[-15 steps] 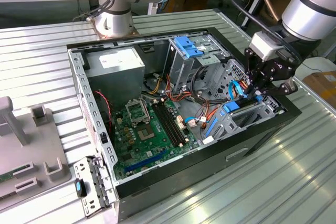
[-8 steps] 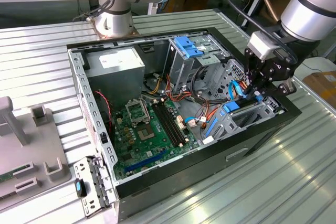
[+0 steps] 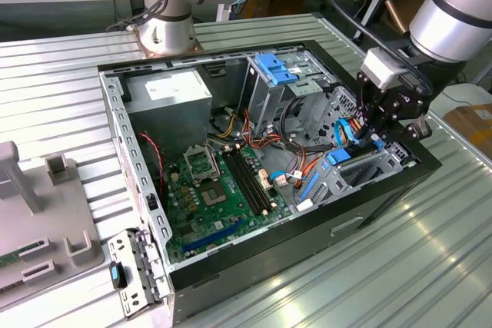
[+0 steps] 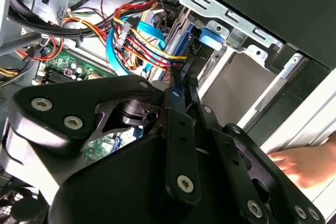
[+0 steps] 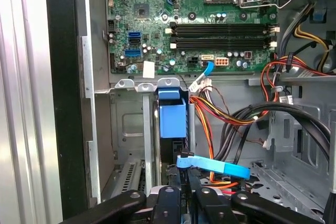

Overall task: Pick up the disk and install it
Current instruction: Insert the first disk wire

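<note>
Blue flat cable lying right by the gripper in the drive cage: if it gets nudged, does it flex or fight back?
Likely floppy: the blue flat cable looks thin and ribbon-like, so it should bend rather than resist. It is probably light and would yield easily to the gripper. It runs close to the bundled wires, so it may snag instead of sliding free.
</note>
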